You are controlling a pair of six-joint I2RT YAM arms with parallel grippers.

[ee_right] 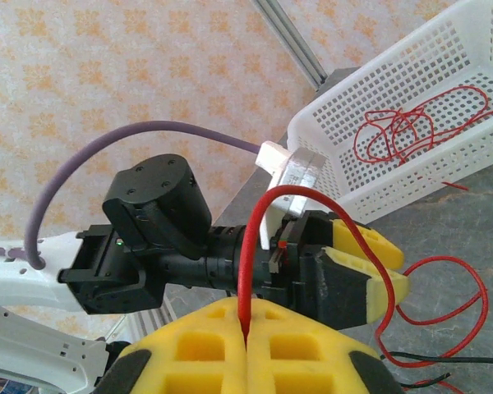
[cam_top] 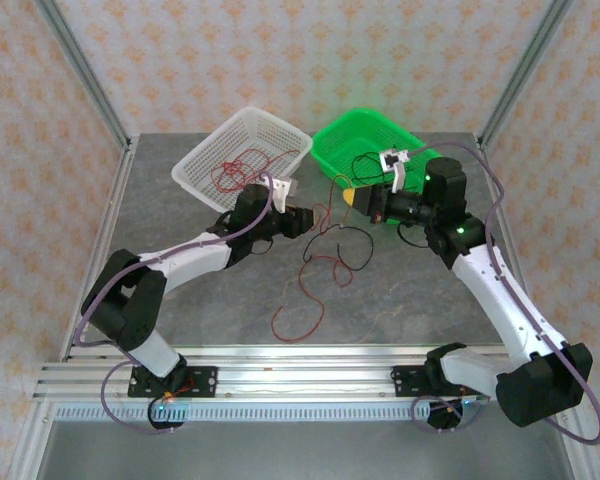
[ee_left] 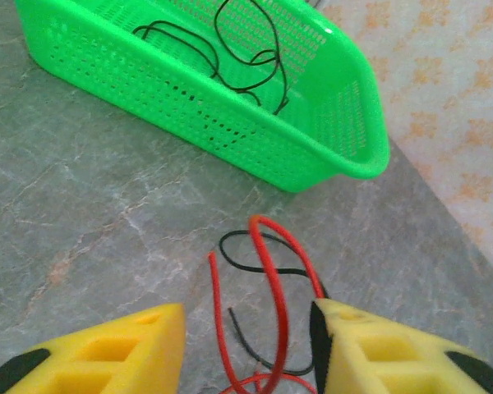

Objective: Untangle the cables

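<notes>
Left claw (ee_left: 246, 318) stands parted; right claw (ee_right: 246, 313) is pinched tight together.

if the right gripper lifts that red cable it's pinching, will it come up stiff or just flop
Probably floppy: the red cable arches out of the right gripper and sags in loose loops. It looks thin, so likely light. It may drag the black cable lying beside its loop.
</notes>
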